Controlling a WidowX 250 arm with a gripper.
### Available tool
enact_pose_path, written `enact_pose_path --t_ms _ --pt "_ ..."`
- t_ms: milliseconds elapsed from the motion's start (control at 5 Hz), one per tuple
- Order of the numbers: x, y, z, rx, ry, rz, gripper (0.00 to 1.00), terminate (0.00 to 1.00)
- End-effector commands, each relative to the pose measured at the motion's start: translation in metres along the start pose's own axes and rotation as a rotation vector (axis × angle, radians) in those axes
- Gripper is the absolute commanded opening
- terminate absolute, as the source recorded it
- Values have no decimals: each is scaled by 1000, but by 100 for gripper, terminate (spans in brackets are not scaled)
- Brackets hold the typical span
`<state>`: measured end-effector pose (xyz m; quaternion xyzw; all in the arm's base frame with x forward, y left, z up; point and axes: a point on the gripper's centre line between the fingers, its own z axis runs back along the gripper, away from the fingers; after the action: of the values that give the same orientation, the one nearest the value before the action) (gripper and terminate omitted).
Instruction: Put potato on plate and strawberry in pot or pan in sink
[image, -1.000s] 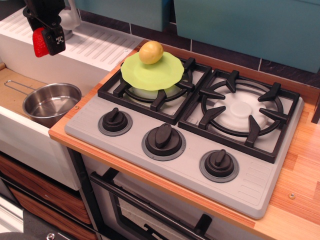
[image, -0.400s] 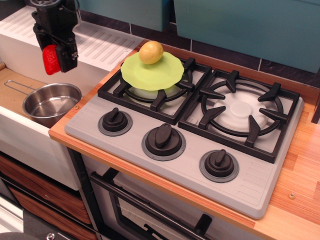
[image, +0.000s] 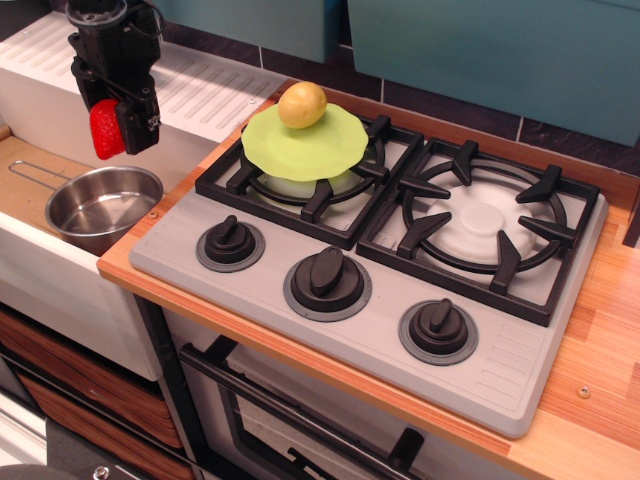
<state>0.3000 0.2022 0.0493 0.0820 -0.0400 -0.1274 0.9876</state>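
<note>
- While the black end effector (image: 112, 128) hangs above the sink (image: 30, 185), its fingers are clamped on the strawberry (image: 103, 129), whose red body shows at the left of the dark finger.
- Almost straight below the strawberry, the pot (image: 103, 205) stands upright on the tan bottom of the sink, apart from the fruit, with its thin wire handle pointing left; nothing shows inside the shiny bowl.
- Behind the end effector runs the ribbed white drainboard (image: 215, 95).
- On the rear left burner grate (image: 305, 180) of the grey stove (image: 370, 330) lies the lime-green plate (image: 300, 150), covering much of that burner.
- Near the plate's back edge sits the potato (image: 302, 105), yellowish and oval, resting on the plate.
- At the stove's front, three black knobs (image: 327, 275) stand in a row, and the right burner grate (image: 485, 225) carries nothing.
- Under the stove, the wooden bench (image: 610, 330) shows along the right side and front edge.
</note>
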Motion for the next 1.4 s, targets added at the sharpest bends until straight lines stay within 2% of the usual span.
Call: enact_pose_path --t_ms 0,400,800,1200 --pt "7 6 42 60 -55 4 100 0" --pt "2 0 49 68 -47 3 100 0" --pt "-8 4 67 65 -10 -23 100 0" --pt "-7 3 68 69 -11 -31 100 0"
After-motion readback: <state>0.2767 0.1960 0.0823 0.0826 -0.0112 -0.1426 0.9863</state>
